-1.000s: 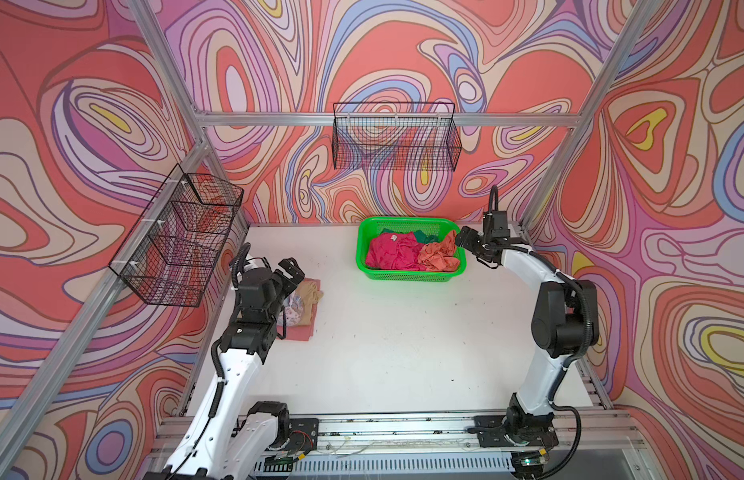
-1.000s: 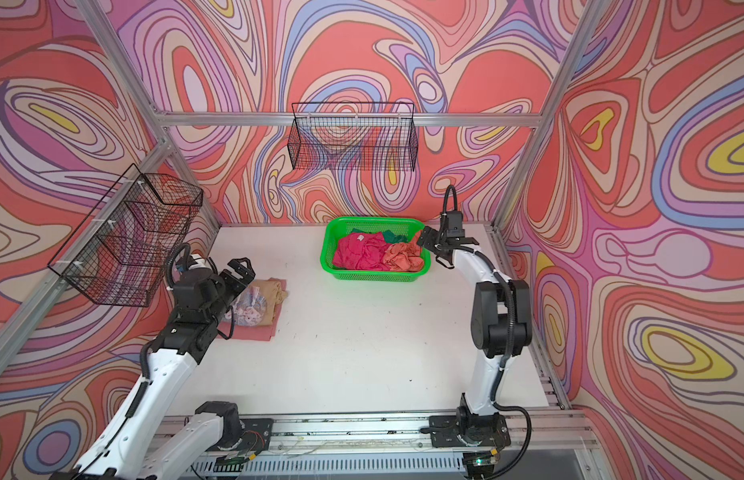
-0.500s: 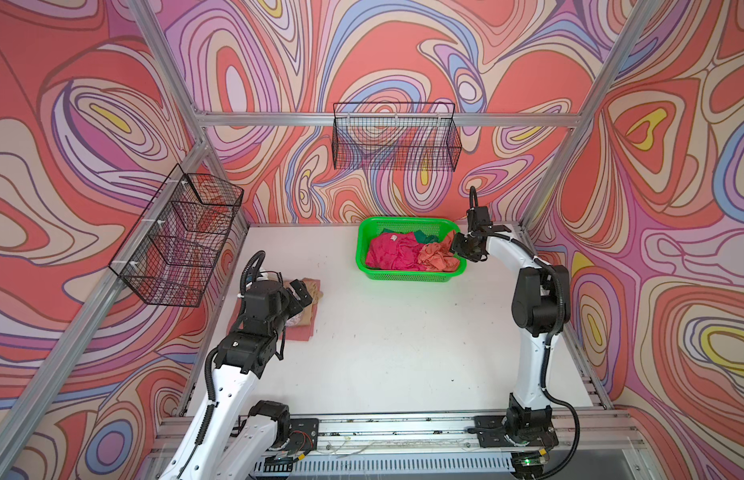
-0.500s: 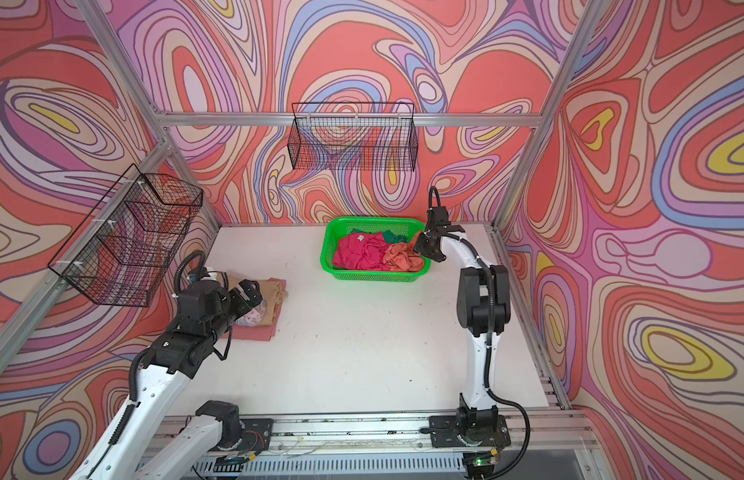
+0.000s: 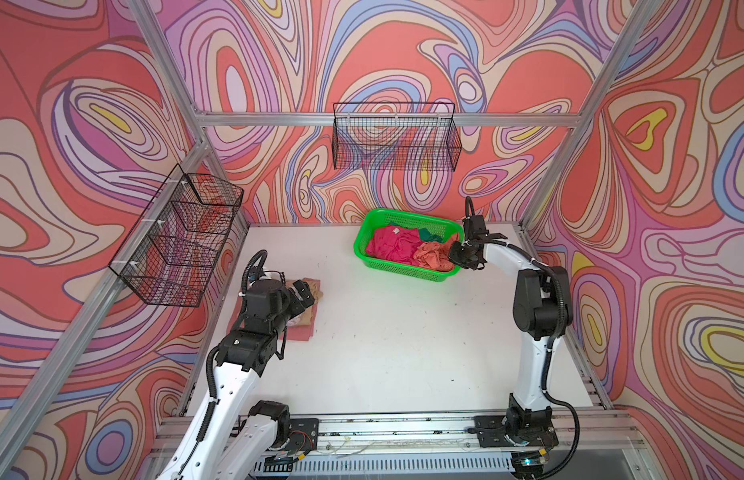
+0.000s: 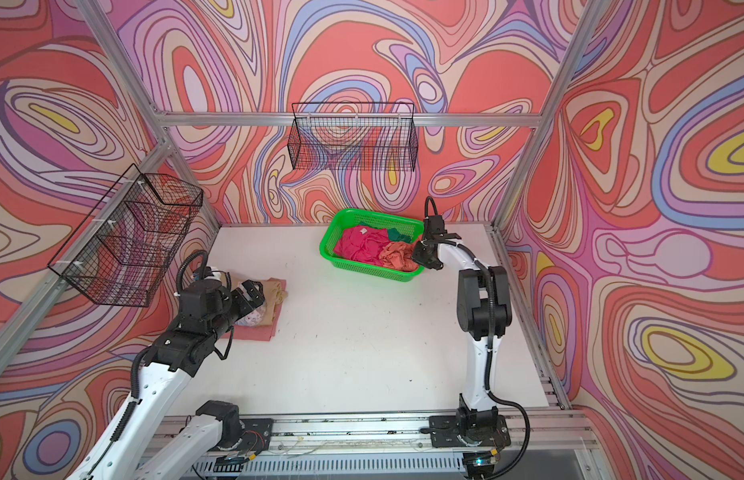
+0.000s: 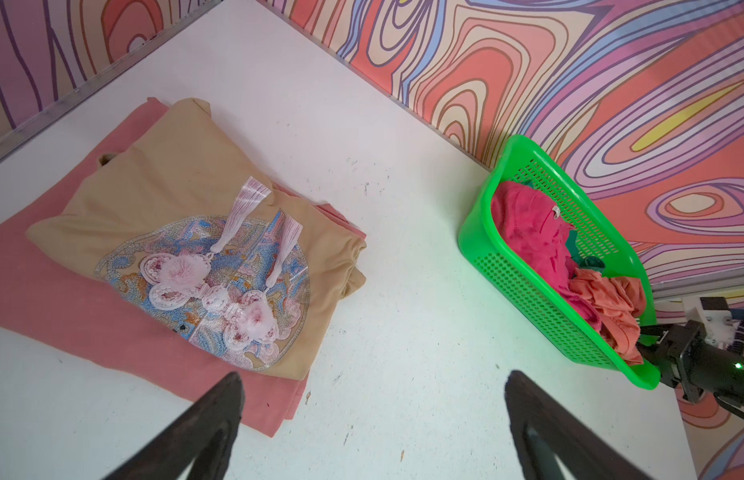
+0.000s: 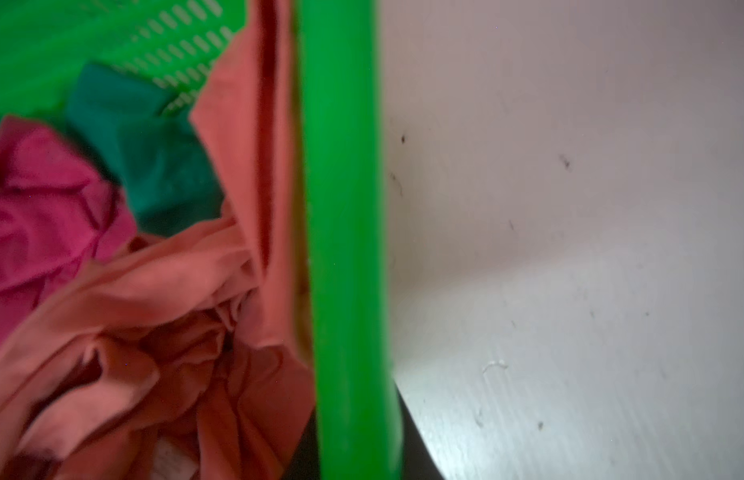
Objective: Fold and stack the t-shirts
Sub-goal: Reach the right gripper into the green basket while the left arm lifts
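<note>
Left wrist view: tan shirt [image 7: 187,195] lies folded atop folded pink shirt [image 7: 70,303] near the desk's [image 7: 403,291] left edge, with the left pincer [image 7: 373,374] wide open above them. Left to do: magenta shirt [image 7: 528,224], green shirt [image 7: 586,262] and orange shirt [image 7: 611,307], crumpled in the basket [image 7: 524,286] at the far edge. The right pincer [image 5: 455,252] is closed on the basket's right rim.

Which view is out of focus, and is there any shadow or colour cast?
Right wrist view: soft all over, the coral-orange shirt and green basket rim smeared, a shadow across the table. Left wrist view: sharp, tan shirt print crisp, green tint on the table beside the basket. Both top views: sharp, evenly lit.
</note>
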Motion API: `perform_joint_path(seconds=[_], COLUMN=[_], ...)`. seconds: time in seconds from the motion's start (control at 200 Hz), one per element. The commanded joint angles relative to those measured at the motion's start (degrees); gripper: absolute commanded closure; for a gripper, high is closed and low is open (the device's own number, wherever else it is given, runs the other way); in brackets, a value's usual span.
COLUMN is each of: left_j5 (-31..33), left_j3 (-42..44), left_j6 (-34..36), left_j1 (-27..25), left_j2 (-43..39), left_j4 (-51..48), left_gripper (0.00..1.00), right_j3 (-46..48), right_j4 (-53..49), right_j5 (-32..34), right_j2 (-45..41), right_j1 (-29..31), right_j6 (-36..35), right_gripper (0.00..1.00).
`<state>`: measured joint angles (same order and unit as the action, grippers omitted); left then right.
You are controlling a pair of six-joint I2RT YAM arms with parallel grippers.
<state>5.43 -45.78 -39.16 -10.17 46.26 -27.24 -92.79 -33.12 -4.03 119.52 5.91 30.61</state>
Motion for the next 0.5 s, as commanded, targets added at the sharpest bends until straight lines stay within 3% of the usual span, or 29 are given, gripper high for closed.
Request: perform_joint_path(seconds=[0.0,0.2,0.265,0.496], left_j5=[-0.9,-1.8,-2.0,-1.3], left_j3=[-1.1,-1.3,-1.5,-2.4], left_j6=[0.6,0.9,1.2,2.4], left_j1=[-0.5,-1.4,-1.9,-4.8], left_j2=[-0.4,-0.3,-0.3,-0.4], left_j4=[0.2,0.2,0.2,-1.0], left_gripper=[0.00,0.00,0.00,0.00], right_j3=[6.1,25.0,31.3,47.3], right_j4=[0.4,3.6,4.3,-3.7], right_j5=[3.4,8.6,9.9,15.5], right_j2=[-7.9,-26.6,-33.3,-56.7], right_j1=[-1.0,-1.4,-1.8,-7.4], right_j6=[5.9,15.5,18.2,27.7], right_gripper=[0.90,0.91,0.95,0.98])
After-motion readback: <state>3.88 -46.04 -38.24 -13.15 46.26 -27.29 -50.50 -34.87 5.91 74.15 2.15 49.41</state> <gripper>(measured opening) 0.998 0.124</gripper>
